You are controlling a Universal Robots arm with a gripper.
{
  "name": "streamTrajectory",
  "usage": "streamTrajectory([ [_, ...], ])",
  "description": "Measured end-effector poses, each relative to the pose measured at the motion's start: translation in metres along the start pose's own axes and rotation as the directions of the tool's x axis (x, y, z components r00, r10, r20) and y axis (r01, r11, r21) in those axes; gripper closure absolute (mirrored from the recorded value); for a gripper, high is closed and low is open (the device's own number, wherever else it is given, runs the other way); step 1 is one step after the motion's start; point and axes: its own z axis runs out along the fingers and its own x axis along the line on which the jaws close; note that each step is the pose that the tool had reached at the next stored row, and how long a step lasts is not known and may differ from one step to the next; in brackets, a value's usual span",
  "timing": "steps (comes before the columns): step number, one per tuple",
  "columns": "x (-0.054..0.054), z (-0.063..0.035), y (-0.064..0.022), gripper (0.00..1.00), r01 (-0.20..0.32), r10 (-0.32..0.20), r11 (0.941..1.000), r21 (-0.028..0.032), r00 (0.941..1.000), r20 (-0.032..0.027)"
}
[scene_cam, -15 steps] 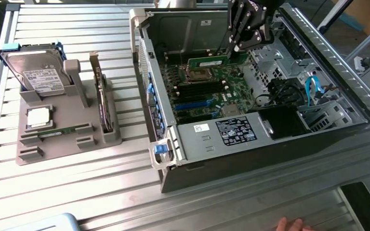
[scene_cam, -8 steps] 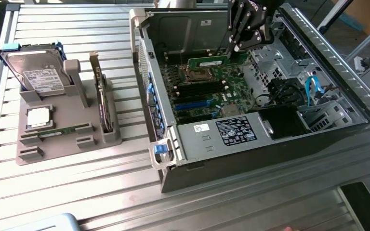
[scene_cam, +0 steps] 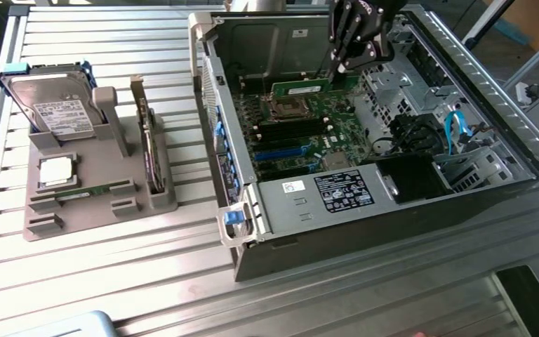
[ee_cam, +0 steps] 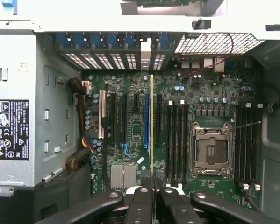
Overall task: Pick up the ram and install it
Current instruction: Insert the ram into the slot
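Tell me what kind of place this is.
Probably a robotics lab bench for computer assembly: an open desktop computer case sits on a slatted metal table, a grey fixture holds a hard drive beside it, and the gripper holds the ram over the motherboard.

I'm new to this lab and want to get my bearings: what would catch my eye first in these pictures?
The open computer case on the slatted table stands out first, its green motherboard laid bare. Over the board, the black claw is shut on the ram, a thin green stick hanging close to the processor socket. At the exterior view's left, a gray tray holds a hard drive.
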Motion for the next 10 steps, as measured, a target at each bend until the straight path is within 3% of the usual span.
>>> streamTrajectory([
  [10, -0.015, 0.0059, -0.0044, 0.88, 0.0, 0.0, 1.0, 0.0001, 1.0, 0.0],
])
